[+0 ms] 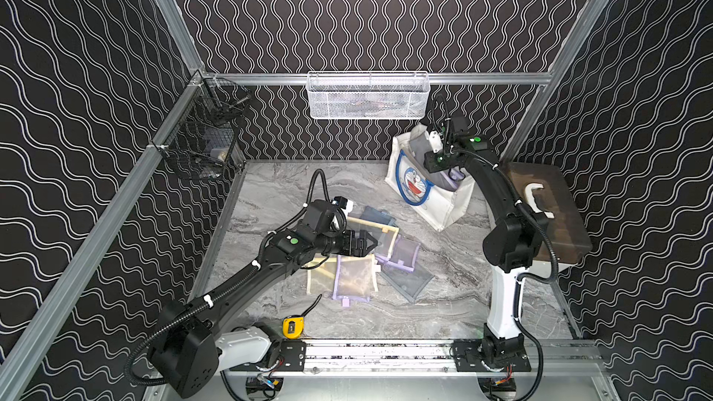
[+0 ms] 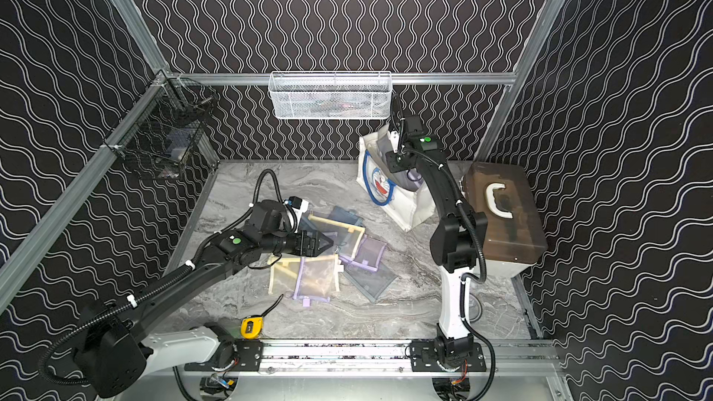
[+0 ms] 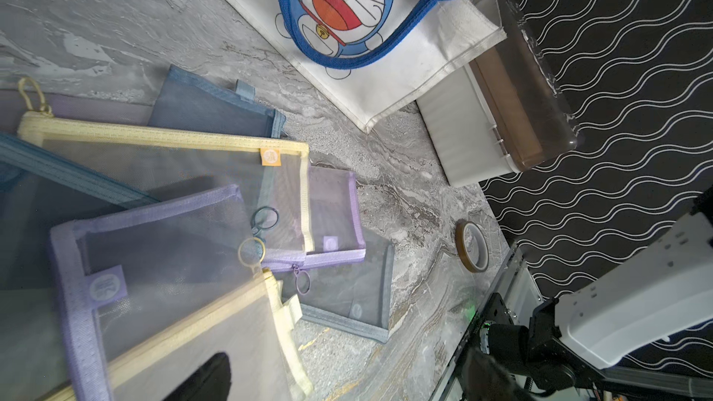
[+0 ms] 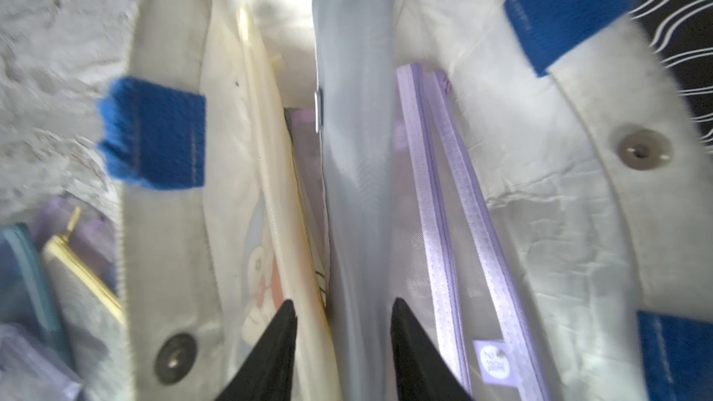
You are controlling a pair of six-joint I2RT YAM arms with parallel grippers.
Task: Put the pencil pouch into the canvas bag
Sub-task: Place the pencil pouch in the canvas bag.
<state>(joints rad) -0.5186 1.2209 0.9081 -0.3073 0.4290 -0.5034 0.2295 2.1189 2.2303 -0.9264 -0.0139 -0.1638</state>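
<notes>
Right gripper (image 4: 342,300) was down at the canvas bag's (image 4: 166,244) mouth, jaws apart. The grey pencil pouch (image 4: 359,187) stood between them, inside the bag, a lilac pouch (image 4: 436,206) just beside it. Left gripper (image 1: 371,243), fingers spread wide, hung over the loose pouches (image 1: 353,277).

Light: bright, even; shadows soft. Top views sharp. Right wrist view: canvas bag (image 4: 559,206) motion-blurred, edges smeared
</notes>
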